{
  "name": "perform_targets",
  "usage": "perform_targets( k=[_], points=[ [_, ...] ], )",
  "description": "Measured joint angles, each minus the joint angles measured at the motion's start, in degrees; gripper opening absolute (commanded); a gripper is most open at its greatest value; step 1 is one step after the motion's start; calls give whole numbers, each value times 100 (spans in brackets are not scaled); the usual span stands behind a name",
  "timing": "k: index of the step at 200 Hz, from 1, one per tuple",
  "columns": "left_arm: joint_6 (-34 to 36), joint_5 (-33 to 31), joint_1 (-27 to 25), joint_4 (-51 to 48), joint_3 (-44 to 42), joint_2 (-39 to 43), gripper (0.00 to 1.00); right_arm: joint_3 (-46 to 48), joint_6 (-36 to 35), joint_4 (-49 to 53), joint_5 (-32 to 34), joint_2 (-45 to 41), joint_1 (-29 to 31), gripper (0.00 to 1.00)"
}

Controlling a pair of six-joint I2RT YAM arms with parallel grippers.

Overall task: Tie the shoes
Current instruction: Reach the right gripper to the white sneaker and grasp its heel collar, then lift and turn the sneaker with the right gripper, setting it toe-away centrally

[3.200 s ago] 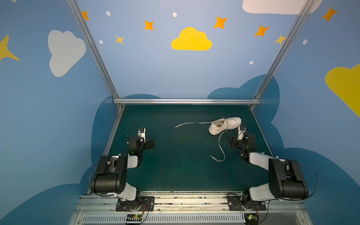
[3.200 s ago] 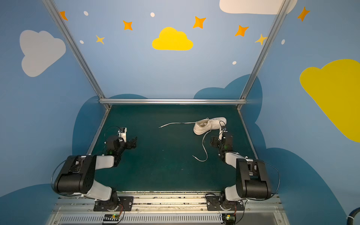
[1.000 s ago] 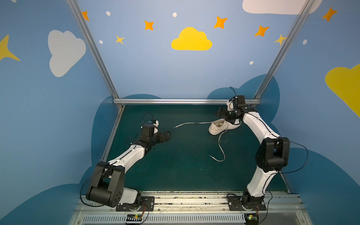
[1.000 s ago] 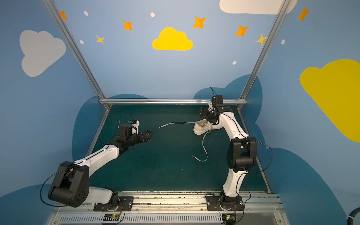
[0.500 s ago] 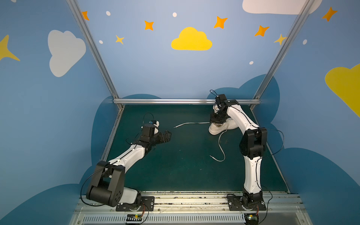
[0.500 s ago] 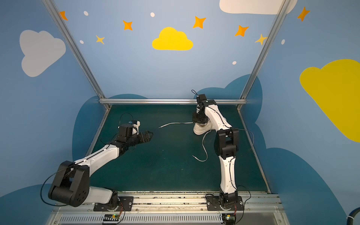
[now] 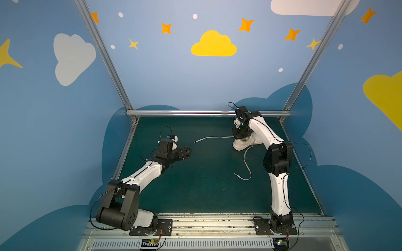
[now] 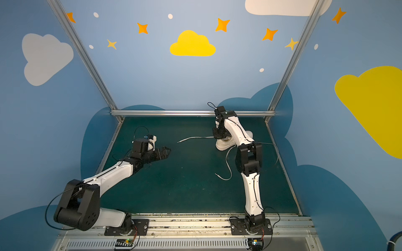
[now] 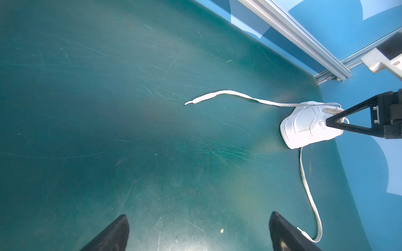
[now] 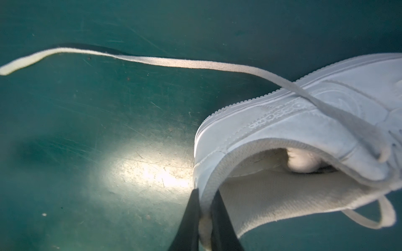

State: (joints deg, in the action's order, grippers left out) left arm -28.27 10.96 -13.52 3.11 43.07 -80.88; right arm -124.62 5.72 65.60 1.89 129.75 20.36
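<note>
Blue walls painted with clouds and stars box me in on three sides. Below them lies the scuffed dark green desk, edged at the back by an aluminium rail.

My white-and-black right arm arches up and over to the far right part of the desk. That is where the white low-top sneaker sits, upright on its sole, close to the rail, with its heel turned toward my left side. My white-and-black left arm stretches low over the left half of the desk, well apart from the sneaker.

My right jaws are clamped on the rim of the heel. The right wrist view shows one finger outside the collar and the other inside against the beige lining. I judge this grip is meant to drag or turn the sneaker toward the middle, where both arms can reach it.

My left jaws stand wide apart with nothing between them — held ready, I think, for a lace.

One long flat white lace trails from the sneaker across the desk toward my left side. The other flat white lace curls toward the front edge. They lie loose and far apart, neither crossed nor knotted — so by my reckoning the tying itself has not begun.
</note>
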Motion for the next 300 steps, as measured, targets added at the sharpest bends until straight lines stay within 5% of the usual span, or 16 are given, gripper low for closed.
perform_targets(
  k=[77,159,180,226,267,300],
  points=[
    [103,-63,68,-101,0,271,99,160,-448,247,-212,-125,726,6],
    [262,-85,651,-372,-186,1003,99,2024,-306,258,-876,-1364,2782,10],
    [299,-81,684,-428,-308,1182,99,2417,-151,258,-955,-1628,3106,20],
    [299,-17,684,-566,-503,1390,99,2924,247,168,-997,-2208,3034,36],
    [304,4,684,-649,-509,1425,99,3272,614,-52,-990,-3049,2686,36],
    [302,22,662,-686,-507,1416,99,3709,979,-302,-767,-3392,1829,35]
  ],
)
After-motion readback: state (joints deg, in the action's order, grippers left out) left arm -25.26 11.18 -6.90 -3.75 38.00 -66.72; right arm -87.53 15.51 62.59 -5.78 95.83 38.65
